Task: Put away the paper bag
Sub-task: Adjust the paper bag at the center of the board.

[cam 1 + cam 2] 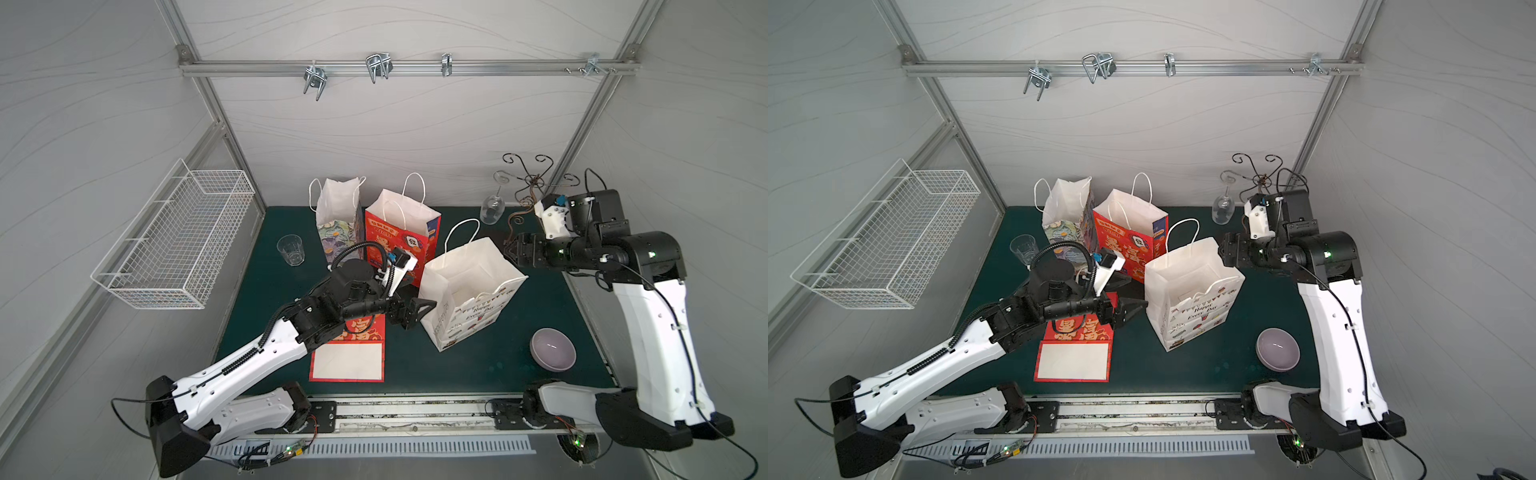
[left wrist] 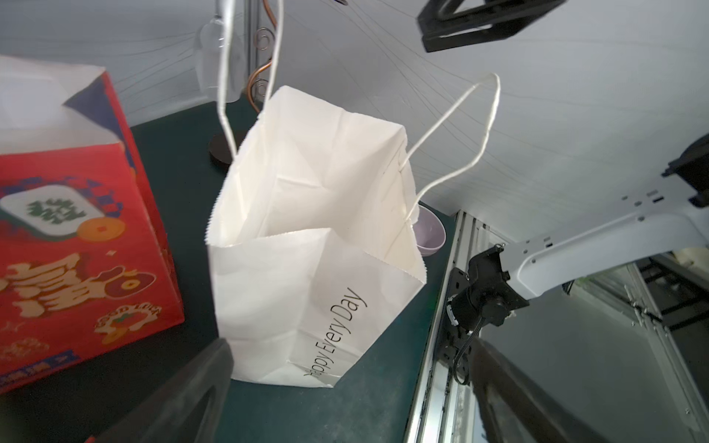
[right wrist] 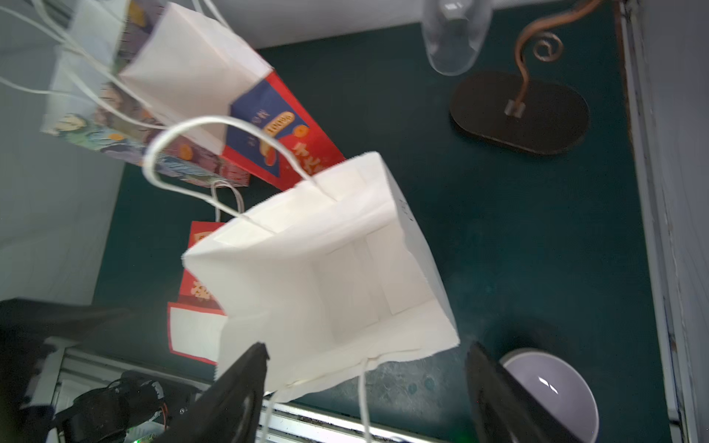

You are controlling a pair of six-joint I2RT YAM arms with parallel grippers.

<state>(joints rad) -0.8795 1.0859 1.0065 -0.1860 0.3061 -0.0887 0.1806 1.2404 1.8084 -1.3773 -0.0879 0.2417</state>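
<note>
We are seeing the white paper bag (image 1: 469, 291) standing upright and open near the middle of the dark green desk (image 1: 478, 374). The left pincer (image 1: 420, 316) is hovering just beside its near side panel with jaws spread and nothing in them. The right pincer (image 1: 509, 249) is hanging at the far corner of the bag's rim, jaws likewise parted and gripping nothing.

Only the top views are showing the white wire basket (image 1: 174, 245) on the side wall and the metal hooks (image 1: 378, 66) on the rail. The right wrist view is looking down into the bag, showing creased paper, a folded bottom and twisted cord handles (image 3: 207, 119). The left wrist view is letting us read "Happy Every Day" on the bag's side, and "GOOD LUCK" beneath a mahjong-tile picture on the glossy red bag (image 2: 76, 245) beside it.

A floral bag (image 1: 336, 224) is standing behind, a flat red bag (image 1: 349, 357) is lying in front, and a smooth lilac bowl (image 1: 552, 348) is sitting nearby.
</note>
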